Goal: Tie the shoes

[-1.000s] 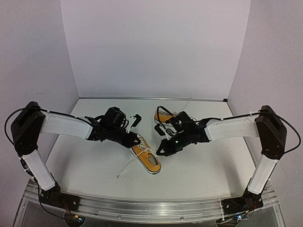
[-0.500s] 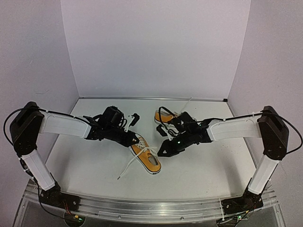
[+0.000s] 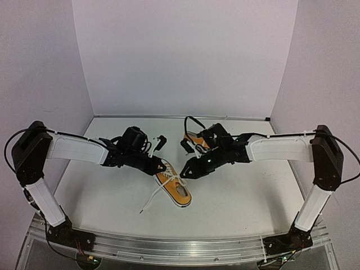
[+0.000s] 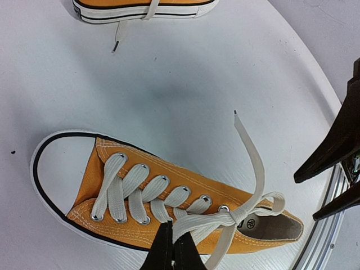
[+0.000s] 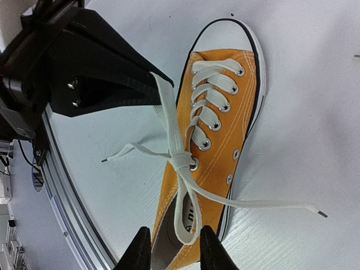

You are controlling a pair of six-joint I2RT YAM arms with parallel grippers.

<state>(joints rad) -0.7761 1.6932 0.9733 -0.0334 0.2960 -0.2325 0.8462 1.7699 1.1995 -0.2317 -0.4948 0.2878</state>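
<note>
The near orange shoe [image 3: 176,188] lies heel toward the table front, its white laces crossed in a knot [image 5: 180,160] at the top eyelets. My left gripper [image 3: 160,167] is shut on one lace loop [image 4: 208,226] at the shoe's side; it also shows in the left wrist view [image 4: 172,243]. My right gripper [image 3: 185,170] is open just above the shoe's heel. In the right wrist view [image 5: 174,248] its fingers stand either side of the other loop [image 5: 186,222], not touching it. The second shoe [image 3: 195,139] lies behind, partly hidden by the right arm.
One loose lace end [image 3: 147,203] trails off the near shoe toward the front left, another [image 5: 281,206] lies across the table. The second shoe's sole [image 4: 143,10] shows at the far edge. White walls [image 3: 180,62] close the back and sides.
My right gripper has moved left and back, from beside the near shoe to over its heel opening. The left gripper stays shut on its loop and the shoe has hardly shifted.
</note>
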